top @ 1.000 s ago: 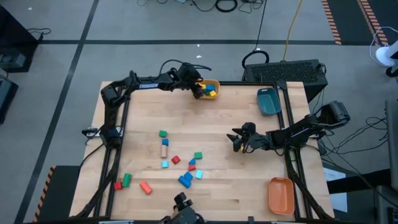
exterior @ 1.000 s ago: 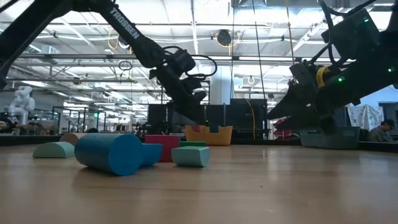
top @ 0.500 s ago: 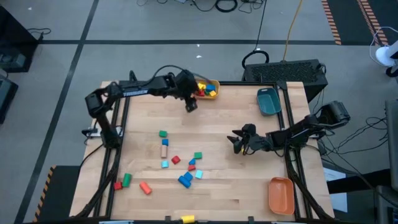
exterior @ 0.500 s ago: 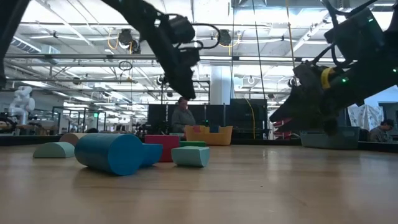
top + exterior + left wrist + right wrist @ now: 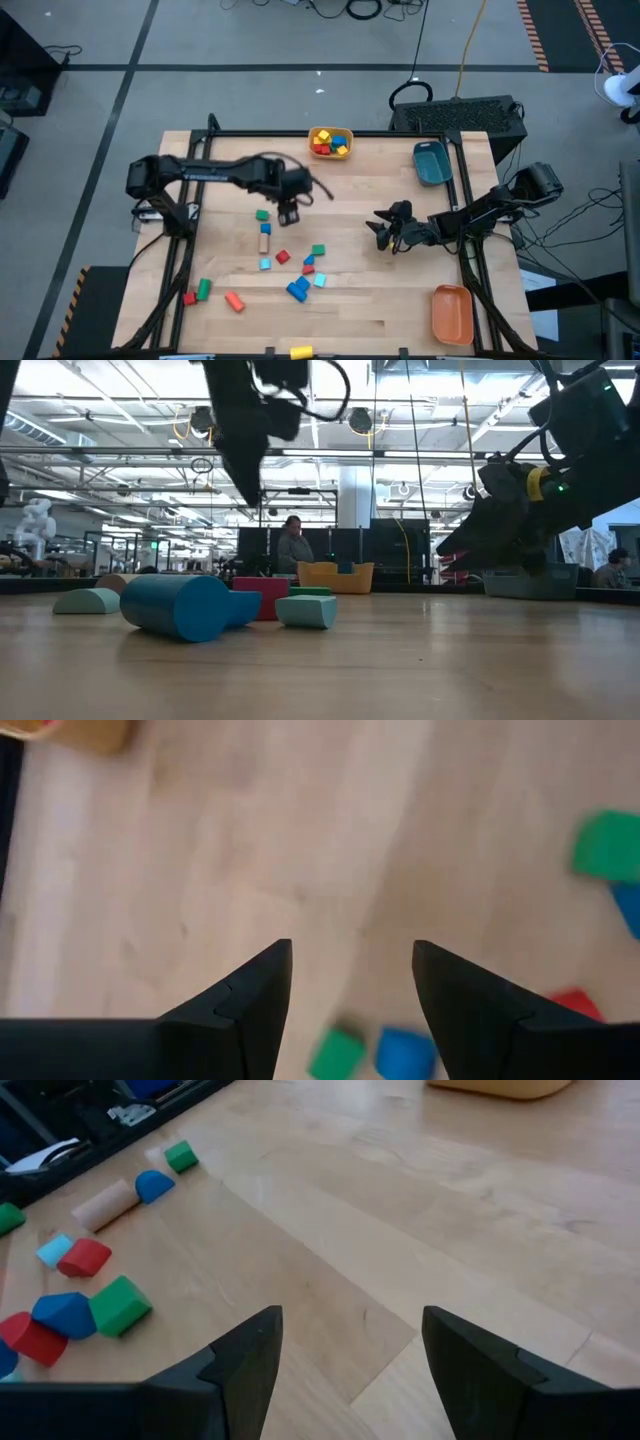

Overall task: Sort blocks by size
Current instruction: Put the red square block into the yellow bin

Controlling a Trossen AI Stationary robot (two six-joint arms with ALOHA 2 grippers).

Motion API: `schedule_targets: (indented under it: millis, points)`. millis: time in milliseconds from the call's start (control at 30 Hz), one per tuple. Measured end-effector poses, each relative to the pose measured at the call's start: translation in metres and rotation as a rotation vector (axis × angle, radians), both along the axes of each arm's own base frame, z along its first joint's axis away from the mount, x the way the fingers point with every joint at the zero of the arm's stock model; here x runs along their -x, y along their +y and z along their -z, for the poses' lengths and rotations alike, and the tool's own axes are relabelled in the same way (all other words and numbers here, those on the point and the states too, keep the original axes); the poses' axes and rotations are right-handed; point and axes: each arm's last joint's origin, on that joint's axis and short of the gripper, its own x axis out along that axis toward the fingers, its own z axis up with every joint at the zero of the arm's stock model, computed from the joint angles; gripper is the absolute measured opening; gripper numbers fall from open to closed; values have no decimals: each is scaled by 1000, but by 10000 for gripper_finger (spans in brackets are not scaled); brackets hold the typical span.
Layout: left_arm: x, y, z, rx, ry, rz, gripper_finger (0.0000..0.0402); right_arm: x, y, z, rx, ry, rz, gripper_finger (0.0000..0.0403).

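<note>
High view: small hard wooden blocks (image 5: pixel 264 238) look light; pinch flat sides. Left gripper (image 5: pixel 288 212) and right gripper (image 5: pixel 383 232) both gape, empty.

Even overhead light falls on the counter (image 5: pixel 400 300), with soft, short shadows under the arms. In the low view bright ceiling lamps glare and the near blue cylinder (image 5: pixel 180 606) looks soft. The left wrist view is motion-blurred throughout.
</note>
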Motion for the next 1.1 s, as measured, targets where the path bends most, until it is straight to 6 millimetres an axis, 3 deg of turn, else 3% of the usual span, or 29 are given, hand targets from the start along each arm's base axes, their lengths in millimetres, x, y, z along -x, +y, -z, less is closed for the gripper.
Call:
schedule_targets:
  millis: [200,433,867,1100]
  points:
    - [10,-52,0,21,72,-14,210,0,0,0,25,12,-12,228]
    - [31,-97,-1,15,106,-136,210,0,0,0,49,22,-23,228]
    - [80,-158,13,69,115,-250,210,-2,0,-3,68,-7,-10,228]
    - [104,-192,19,73,137,-135,210,-2,0,-4,65,-21,-10,228]
